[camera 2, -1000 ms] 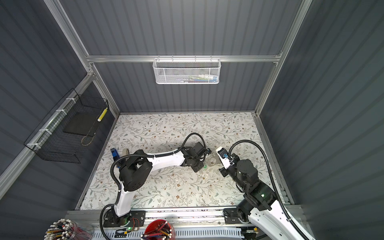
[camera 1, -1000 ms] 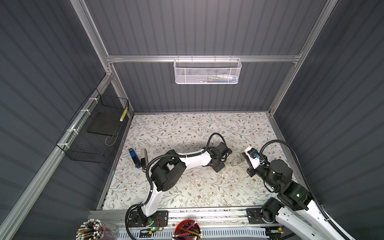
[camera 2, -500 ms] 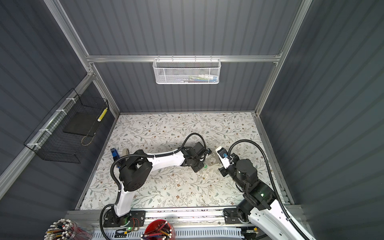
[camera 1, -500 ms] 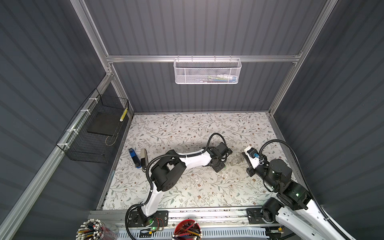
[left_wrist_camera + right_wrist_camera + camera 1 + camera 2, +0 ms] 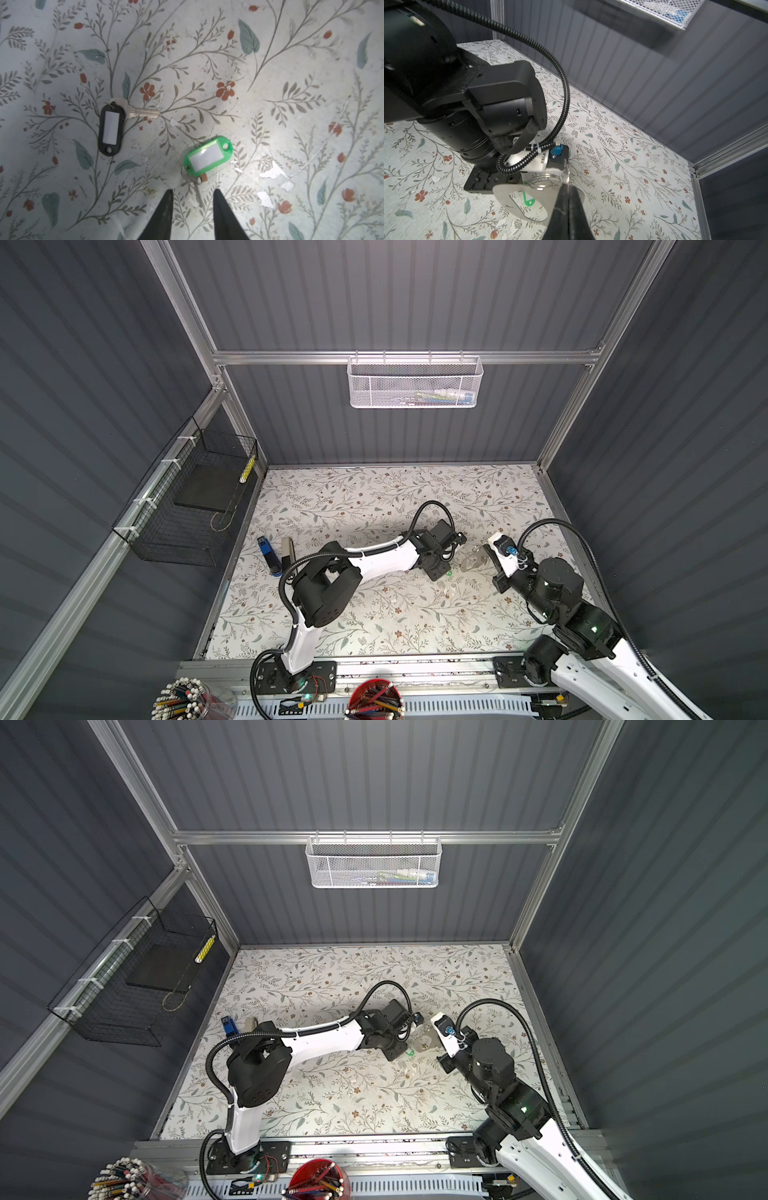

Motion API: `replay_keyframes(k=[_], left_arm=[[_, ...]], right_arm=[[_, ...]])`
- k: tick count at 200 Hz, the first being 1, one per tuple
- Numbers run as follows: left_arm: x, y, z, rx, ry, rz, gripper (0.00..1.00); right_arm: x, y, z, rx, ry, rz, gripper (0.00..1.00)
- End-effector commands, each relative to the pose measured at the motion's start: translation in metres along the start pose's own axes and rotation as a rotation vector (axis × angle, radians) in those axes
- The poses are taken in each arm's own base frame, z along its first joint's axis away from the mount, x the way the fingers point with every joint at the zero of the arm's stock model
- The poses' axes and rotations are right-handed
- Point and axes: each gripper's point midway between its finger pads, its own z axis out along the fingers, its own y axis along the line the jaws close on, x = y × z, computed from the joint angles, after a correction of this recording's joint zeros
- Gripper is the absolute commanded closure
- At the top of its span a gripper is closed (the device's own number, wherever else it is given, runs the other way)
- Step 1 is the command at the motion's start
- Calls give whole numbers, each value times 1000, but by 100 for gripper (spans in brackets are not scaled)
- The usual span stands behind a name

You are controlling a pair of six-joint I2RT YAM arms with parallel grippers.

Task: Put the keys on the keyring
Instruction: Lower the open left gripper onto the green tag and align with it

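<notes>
Two keys lie apart on the floral mat in the left wrist view. One key has a black tag with a white insert [image 5: 110,128], the other a bright green tag [image 5: 207,158]. My left gripper [image 5: 193,193] hangs just above the mat, open. The green key's metal blade [image 5: 198,194] lies between its fingertips without touching them. My right gripper [image 5: 568,188] is shut on the edge of the keyring [image 5: 517,194], a flat grey D-shaped loop carrying thin wire rings, and holds it above the mat. Both top views show the keyring [image 5: 473,561] [image 5: 424,1043] just right of the left wrist.
A blue object [image 5: 268,556] and a grey bar [image 5: 286,551] lie at the mat's left edge. A black wire basket [image 5: 187,497] hangs on the left wall and a white mesh basket [image 5: 415,383] on the back wall. Pencil cups [image 5: 374,701] stand at the front rail.
</notes>
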Motion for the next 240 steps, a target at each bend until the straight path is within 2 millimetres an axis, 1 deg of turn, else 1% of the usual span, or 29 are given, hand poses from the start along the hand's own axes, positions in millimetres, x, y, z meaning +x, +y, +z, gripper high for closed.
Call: replay_keyframes(k=[1, 22, 70, 88, 151, 184, 240], left_arm=[[-11, -3, -6, 33, -23, -8, 67], [-9, -5, -1, 50, -1, -26, 67], [10, -4, 15, 42, 85, -73, 67], [13, -5, 20, 41, 105, -87, 68], [15, 3, 23, 23, 117, -136, 67], [14, 2, 24, 32, 116, -145, 67], [12, 6, 25, 31, 126, -187, 71]], right_arm=[[-12, -5, -3, 21, -44, 4, 100], [-12, -6, -4, 21, -45, 5, 100], [-11, -5, -3, 19, -43, 4, 100], [-10, -4, -2, 18, -40, 3, 100], [-9, -4, -2, 19, -37, 1, 100], [-9, -4, -1, 18, -36, 1, 100], [-9, -4, 0, 17, -36, 1, 100]])
